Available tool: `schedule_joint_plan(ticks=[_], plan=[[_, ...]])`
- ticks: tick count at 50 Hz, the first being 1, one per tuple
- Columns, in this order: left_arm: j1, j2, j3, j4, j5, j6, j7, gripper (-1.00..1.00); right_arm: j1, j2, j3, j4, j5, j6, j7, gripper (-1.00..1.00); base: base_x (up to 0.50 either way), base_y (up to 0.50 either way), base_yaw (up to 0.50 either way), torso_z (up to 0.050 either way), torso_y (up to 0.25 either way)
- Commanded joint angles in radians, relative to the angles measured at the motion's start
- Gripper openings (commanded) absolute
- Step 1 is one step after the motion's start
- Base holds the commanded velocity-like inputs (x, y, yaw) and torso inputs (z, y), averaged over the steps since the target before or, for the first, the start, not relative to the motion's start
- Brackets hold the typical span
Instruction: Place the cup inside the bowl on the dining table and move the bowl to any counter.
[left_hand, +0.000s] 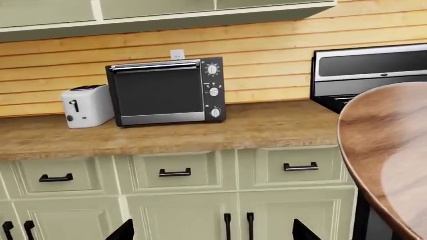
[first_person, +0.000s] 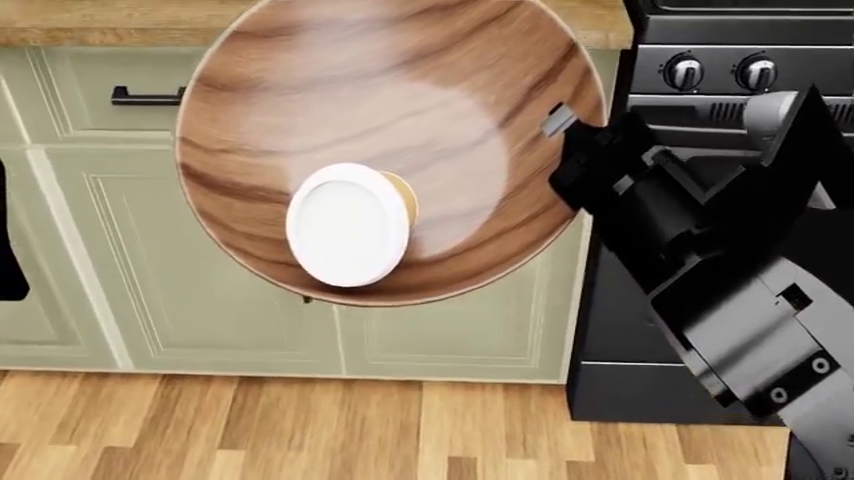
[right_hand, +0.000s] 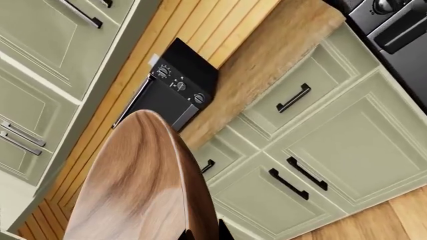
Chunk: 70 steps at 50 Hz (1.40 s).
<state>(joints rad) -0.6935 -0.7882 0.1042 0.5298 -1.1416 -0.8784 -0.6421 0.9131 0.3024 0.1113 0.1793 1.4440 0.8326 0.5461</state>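
The wide dark wooden bowl (first_person: 400, 110) hangs in the air in front of the cabinet doors, tilted toward the head camera. Inside it lies the cup (first_person: 350, 225), its white lid facing up and a strip of tan side showing. My right gripper (first_person: 562, 124) is shut on the bowl's right rim; the right wrist view shows that rim (right_hand: 193, 215) pinched between the jaw tips (right_hand: 200, 235). My left gripper (left_hand: 213, 234) is open with nothing between its fingertips, facing the counter (left_hand: 200, 132), with the bowl's edge (left_hand: 393, 150) beside it. The dining table is out of view.
On the counter stand a black toaster oven (left_hand: 165, 92) and a white toaster (left_hand: 87, 106). A black stove (first_person: 721, 200) adjoins the counter on the right. Pale green cabinets (left_hand: 180, 172) with black handles lie below, upper cabinets (left_hand: 153, 12) above, and a wood floor (first_person: 334, 430) beneath.
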Motion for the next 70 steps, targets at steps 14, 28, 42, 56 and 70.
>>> schedule_joint_plan(ticks=[14,28,42,56,70], plan=[[0.003,0.002,-0.006,0.002,-0.001,-0.005,-0.004,1.00,0.016,0.003,0.012,0.001,0.021,-0.011,0.011,-1.00,0.50,0.00,0.00,0.000,0.001],[0.011,0.003,-0.005,-0.001,0.004,0.003,0.000,1.00,0.007,0.007,0.010,0.000,0.021,-0.019,0.012,-1.00,0.50,0.00,0.00,0.000,0.001],[0.017,-0.002,-0.011,0.003,-0.004,0.006,-0.005,1.00,-0.005,0.011,0.009,-0.009,0.028,-0.020,0.018,-1.00,0.50,0.00,0.00,0.000,0.001],[0.009,0.007,0.006,-0.002,0.004,0.005,-0.005,1.00,-0.020,0.015,0.015,-0.009,0.035,-0.028,0.024,-1.00,0.40,-0.12,0.00,0.000,0.001],[0.030,0.003,-0.001,-0.002,0.009,0.020,0.001,1.00,-0.014,0.014,0.001,0.000,0.031,-0.029,0.017,-1.00,0.39,-0.34,0.00,0.000,0.001]])
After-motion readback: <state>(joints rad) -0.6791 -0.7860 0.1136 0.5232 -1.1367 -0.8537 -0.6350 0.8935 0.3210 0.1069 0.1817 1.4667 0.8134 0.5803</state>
